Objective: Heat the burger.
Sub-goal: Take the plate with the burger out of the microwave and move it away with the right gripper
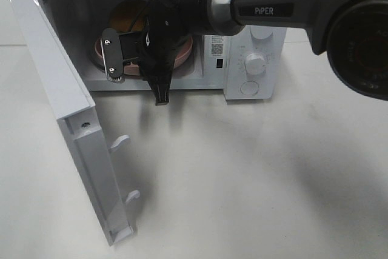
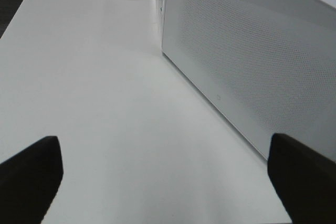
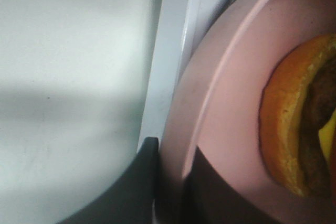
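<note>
The burger (image 1: pixel 126 16) lies on a pink plate (image 1: pixel 185 51) inside the open white microwave (image 1: pixel 254 34); the arm hides most of it. In the right wrist view the burger's bun, patty and cheese (image 3: pixel 294 129) show at the edge of the plate (image 3: pixel 226 77). My right gripper (image 1: pixel 116 65) reaches into the cavity and its fingers are closed on the plate's front rim (image 3: pixel 168 166). My left gripper (image 2: pixel 168 166) is open and empty above the table beside the microwave; it is out of the exterior view.
The microwave door (image 1: pixel 54 83) stands swung open to the left with two latch hooks (image 1: pixel 119 142). Dials (image 1: pixel 255 63) are on its right panel. A white perforated microwave panel (image 2: pixel 252 56) stands close to my left gripper. White table (image 1: pixel 254 180) lies in front.
</note>
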You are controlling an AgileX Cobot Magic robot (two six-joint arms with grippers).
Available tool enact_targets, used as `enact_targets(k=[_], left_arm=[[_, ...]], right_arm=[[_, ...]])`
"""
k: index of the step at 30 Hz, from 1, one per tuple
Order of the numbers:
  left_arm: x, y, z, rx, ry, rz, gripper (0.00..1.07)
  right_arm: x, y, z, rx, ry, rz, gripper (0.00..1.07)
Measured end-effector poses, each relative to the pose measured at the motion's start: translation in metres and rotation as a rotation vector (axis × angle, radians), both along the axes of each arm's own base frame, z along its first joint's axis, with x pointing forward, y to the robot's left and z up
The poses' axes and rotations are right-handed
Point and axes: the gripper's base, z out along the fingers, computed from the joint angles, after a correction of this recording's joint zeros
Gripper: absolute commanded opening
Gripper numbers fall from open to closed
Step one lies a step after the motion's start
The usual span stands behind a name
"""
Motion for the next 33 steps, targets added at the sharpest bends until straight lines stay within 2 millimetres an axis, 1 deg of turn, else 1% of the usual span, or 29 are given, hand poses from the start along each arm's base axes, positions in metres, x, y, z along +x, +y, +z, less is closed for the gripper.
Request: enact_targets(k=[5, 9, 10, 11, 12, 14, 17, 19, 20, 21, 23, 24, 25, 26, 28, 30, 33], left_arm=[[0.0, 0.0, 0.0, 0.0, 0.0, 0.0, 0.98], [0.0, 0.0, 0.0, 0.0, 0.0, 0.0, 0.98], [0.0, 0.0, 0.0, 0.0, 0.0, 0.0, 0.98], [0.0, 0.0, 0.0, 0.0, 0.0, 0.0, 0.98], [0.0, 0.0, 0.0, 0.0, 0.0, 0.0, 0.98], [0.0, 0.0, 0.0, 0.0, 0.0, 0.0, 0.98], [0.0, 0.0, 0.0, 0.0, 0.0, 0.0, 0.98], [0.0, 0.0, 0.0, 0.0, 0.0, 0.0, 0.98], [0.0, 0.0, 0.0, 0.0, 0.0, 0.0, 0.98], [0.0, 0.0, 0.0, 0.0, 0.0, 0.0, 0.98], [0.0, 0.0, 0.0, 0.0, 0.0, 0.0, 0.98], [0.0, 0.0, 0.0, 0.0, 0.0, 0.0, 0.98], [0.0, 0.0, 0.0, 0.0, 0.0, 0.0, 0.98], [0.0, 0.0, 0.0, 0.0, 0.0, 0.0, 0.98], [0.0, 0.0, 0.0, 0.0, 0.0, 0.0, 0.98], [0.0, 0.0, 0.0, 0.0, 0.0, 0.0, 0.98], [0.0, 0.0, 0.0, 0.0, 0.0, 0.0, 0.98]], right_arm=[[-0.008, -0.006, 0.003, 0.009, -0.008, 0.01, 0.0], [-0.021, -0.014, 0.001, 0.028, -0.01, 0.018, 0.0], [-0.021, -0.014, 0.001, 0.028, -0.01, 0.018, 0.0], [-0.026, -0.017, 0.003, 0.034, -0.014, 0.023, 0.0], [-0.026, -0.017, 0.003, 0.034, -0.014, 0.023, 0.0], [-0.034, -0.023, 0.003, 0.035, -0.011, 0.027, 0.0], [-0.039, -0.027, 0.004, 0.039, -0.013, 0.03, 0.0], [-0.046, -0.032, 0.007, 0.045, -0.02, 0.037, 0.0], [-0.046, -0.032, 0.007, 0.045, -0.02, 0.037, 0.0], [-0.052, -0.036, 0.008, 0.043, -0.027, 0.047, 0.0], [-0.055, -0.038, 0.009, 0.042, -0.03, 0.051, 0.0], [-0.061, -0.041, 0.011, 0.043, -0.044, 0.066, 0.0], [-0.061, -0.041, 0.011, 0.043, -0.044, 0.066, 0.0], [-0.067, -0.044, 0.013, 0.052, -0.06, 0.08, 0.0], [-0.07, -0.046, 0.016, 0.059, -0.068, 0.083, 0.0], [-0.084, -0.054, 0.021, 0.058, -0.099, 0.121, 0.0], [-0.086, -0.056, 0.023, 0.057, -0.11, 0.132, 0.0]])
